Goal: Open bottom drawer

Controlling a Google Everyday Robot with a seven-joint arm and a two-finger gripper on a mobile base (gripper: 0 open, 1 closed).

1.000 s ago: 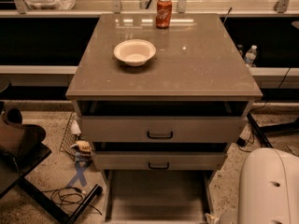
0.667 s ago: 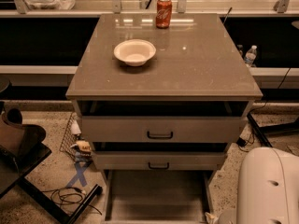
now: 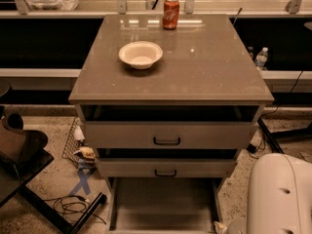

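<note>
camera view | bottom drawer stands pulled out beneath the middle drawer front; we see its flat grey floor, while its front panel and handle are cut off by the lower edge | gripper outside our frame, so we cannot tell its grip | white robot shell lower right, partly cropped

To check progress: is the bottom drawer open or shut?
Open: the bottom drawer is pulled out, its grey inside showing below the middle drawer. Pincer not in view.
</note>
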